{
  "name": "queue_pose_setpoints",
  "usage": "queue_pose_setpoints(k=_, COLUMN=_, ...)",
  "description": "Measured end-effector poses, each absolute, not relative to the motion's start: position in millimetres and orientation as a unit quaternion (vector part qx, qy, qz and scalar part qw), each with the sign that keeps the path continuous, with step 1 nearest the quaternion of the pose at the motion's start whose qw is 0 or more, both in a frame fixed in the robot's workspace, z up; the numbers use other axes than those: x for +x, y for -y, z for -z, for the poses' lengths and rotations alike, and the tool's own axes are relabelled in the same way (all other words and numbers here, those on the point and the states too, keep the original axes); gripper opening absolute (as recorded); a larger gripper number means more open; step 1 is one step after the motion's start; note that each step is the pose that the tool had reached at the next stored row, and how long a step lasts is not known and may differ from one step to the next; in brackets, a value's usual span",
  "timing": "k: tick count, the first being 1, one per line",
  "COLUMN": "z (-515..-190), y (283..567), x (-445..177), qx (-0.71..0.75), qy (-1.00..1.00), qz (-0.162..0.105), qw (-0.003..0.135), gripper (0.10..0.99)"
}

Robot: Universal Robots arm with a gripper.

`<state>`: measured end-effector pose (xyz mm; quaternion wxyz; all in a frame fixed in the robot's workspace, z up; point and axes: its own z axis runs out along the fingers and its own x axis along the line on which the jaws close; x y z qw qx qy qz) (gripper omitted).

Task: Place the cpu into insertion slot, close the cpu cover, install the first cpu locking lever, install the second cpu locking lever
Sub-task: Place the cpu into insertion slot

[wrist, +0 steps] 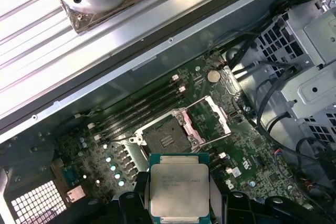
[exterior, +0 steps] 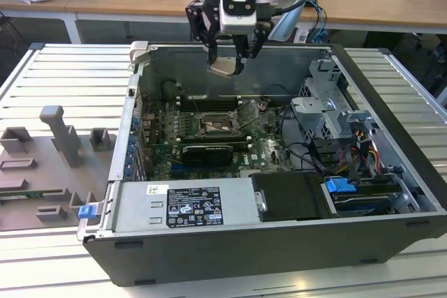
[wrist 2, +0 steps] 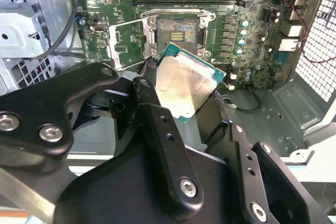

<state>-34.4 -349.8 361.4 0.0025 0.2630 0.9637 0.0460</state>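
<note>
Silvery metal showed on the chip (wrist: 179,190), which was gripped by its edges in the closed claw (exterior: 226,61) and held high over the open computer case (exterior: 279,256), well apart from the bare socket (wrist: 167,141), whose cover (wrist: 210,116) was swung open to one side. As the chip appeared tilted in the exterior view, it could be judged that a skewed or wrongly turned landing might damage the socket; a slip from so slight a hold was also to be feared.
</note>
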Motion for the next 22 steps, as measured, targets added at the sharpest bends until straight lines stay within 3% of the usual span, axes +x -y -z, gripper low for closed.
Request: queue_pose_setpoints(k=22, z=-361.4, y=349.8, x=-34.4, qx=0.313, qy=-0.949, qz=-0.046, qw=0.005, gripper=0.541)
